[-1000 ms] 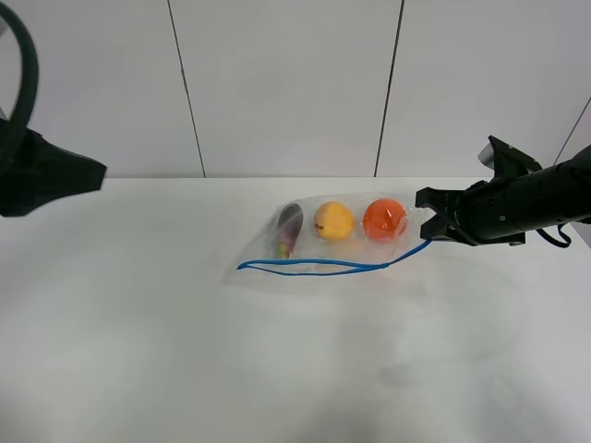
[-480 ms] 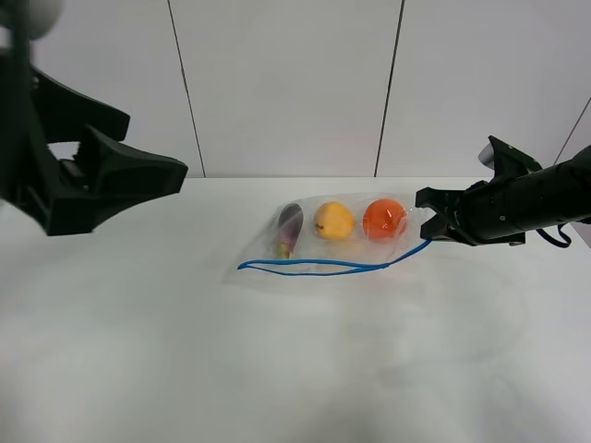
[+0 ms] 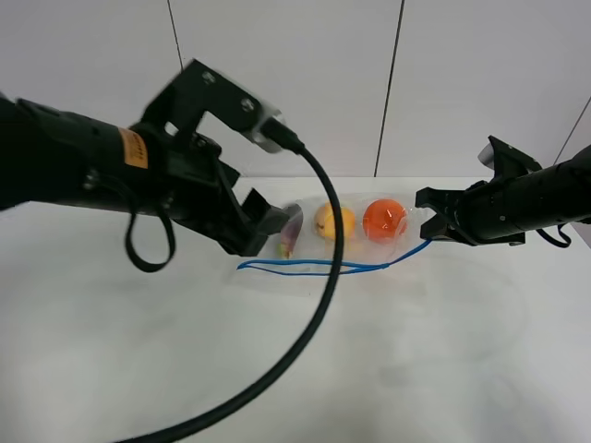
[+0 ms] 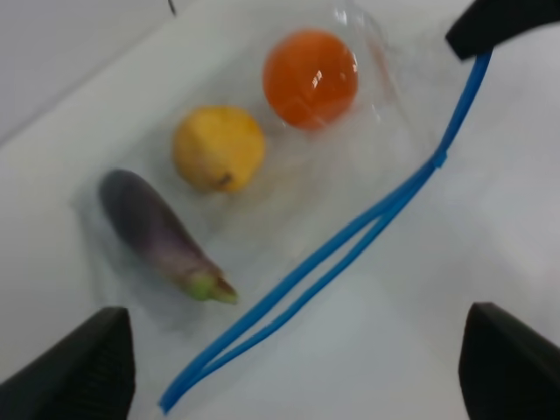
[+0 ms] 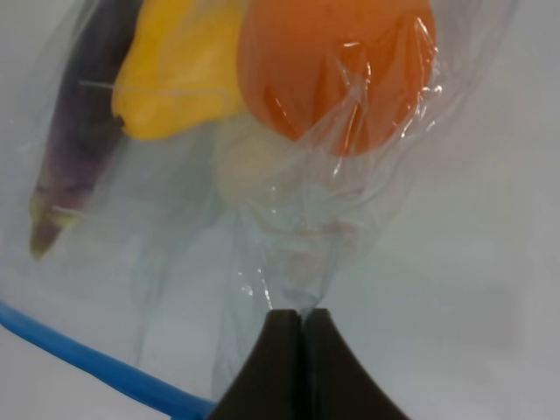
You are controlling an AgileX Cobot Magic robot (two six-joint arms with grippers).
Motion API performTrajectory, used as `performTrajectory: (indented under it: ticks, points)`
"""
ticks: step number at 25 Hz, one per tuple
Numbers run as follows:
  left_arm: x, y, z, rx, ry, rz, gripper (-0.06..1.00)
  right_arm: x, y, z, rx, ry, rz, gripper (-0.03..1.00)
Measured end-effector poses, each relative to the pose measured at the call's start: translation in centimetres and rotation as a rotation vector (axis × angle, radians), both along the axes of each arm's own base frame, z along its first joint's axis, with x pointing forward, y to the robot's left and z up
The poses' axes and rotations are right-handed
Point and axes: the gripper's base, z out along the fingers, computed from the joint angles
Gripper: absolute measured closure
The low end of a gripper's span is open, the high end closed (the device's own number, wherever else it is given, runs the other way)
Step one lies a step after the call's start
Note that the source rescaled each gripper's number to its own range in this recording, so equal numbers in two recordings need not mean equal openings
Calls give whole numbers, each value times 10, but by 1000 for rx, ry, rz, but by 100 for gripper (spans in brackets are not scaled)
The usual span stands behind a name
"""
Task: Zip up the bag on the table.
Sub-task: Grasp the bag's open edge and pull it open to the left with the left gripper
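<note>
The bag [image 3: 342, 242] lies on the white table [image 3: 434, 360], clear plastic with an eggplant [image 4: 162, 232], a pear [image 4: 219, 147] and an orange [image 4: 311, 77] inside. Its blue zipper strip [image 4: 350, 254] runs along the near edge, and its two lines stand apart along the middle. My right gripper [image 3: 428, 220] is shut on the plastic at the bag's right end; its closed fingertips [image 5: 302, 346] pinch a fold just beside the orange [image 5: 341, 61]. My left gripper [image 3: 263, 229] hangs open above the bag's left end, by the eggplant, its two fingers [image 4: 79, 367] wide apart with nothing between them.
A thick black cable [image 3: 314, 305] from the left arm loops across the front of the exterior view, over the bag's middle. A white panelled wall [image 3: 286, 83] stands behind the table. Bare tabletop surrounds the bag.
My left arm has swung in from the far left to above the bag's left end, staying open. The right gripper and the bag have not moved.
</note>
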Motion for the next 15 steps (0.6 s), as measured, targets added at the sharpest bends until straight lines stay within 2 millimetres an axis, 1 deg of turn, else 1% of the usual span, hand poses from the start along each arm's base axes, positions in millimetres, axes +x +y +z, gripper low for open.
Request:
performTrajectory:
  ticks: [2, 6, 9, 13, 15]
  points:
    - [5, -13, -15, 6, 7, -19, -6, 0, 0, 0, 0, 0, 0, 97]
    - [9, -40, -42, 6, 8, -68, -6, 0, 0, 0, 0, 0, 0, 97]
    - [13, -57, -58, 26, 33, -92, -6, 0, 0, 0, 0, 0, 0, 97]
    - [25, -79, -69, 25, 51, -97, -6, 0, 0, 0, 0, 2, 3, 97]
    - [29, -87, -69, 19, 46, -101, -6, 0, 0, 0, -2, 2, 5, 97]
